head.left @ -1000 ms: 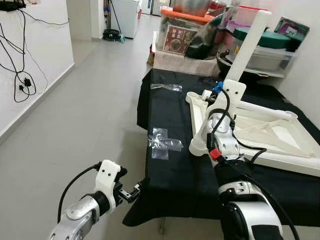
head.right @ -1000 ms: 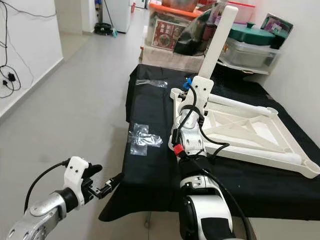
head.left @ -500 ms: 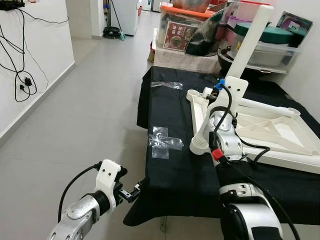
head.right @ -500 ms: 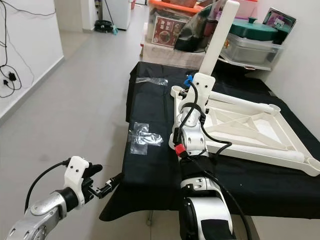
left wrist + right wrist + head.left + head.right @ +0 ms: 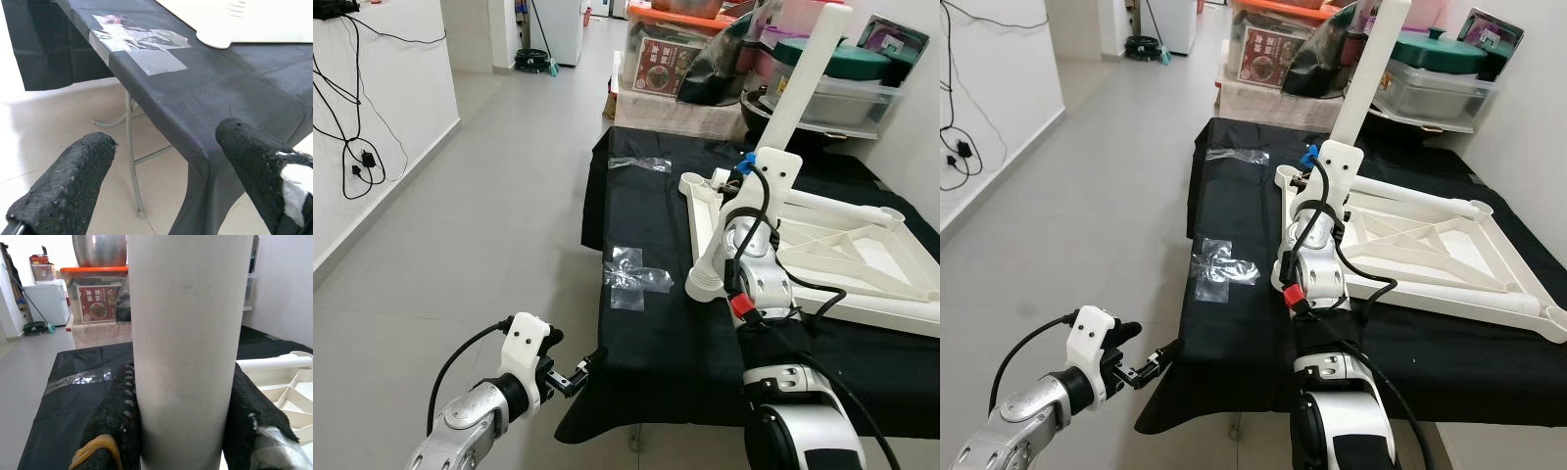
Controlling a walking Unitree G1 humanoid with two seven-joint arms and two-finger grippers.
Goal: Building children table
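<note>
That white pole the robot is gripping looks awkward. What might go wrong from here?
The right hand is clamped low on the long white table leg, far below its top, so the leg could tip or twist off line with its corner of the upturned white tabletop. The tabletop lies loose on the black cloth, so a push might slide it. The left hand, open, hovers at the cloth's edge and could snag it.

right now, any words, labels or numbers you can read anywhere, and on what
None can be read.
Red label on the storage box behind the table: characters beside a food picture, too blurred to read.
Box on the green lid: printing too small.
White table leg held by the right gripper: unmarked.
</note>
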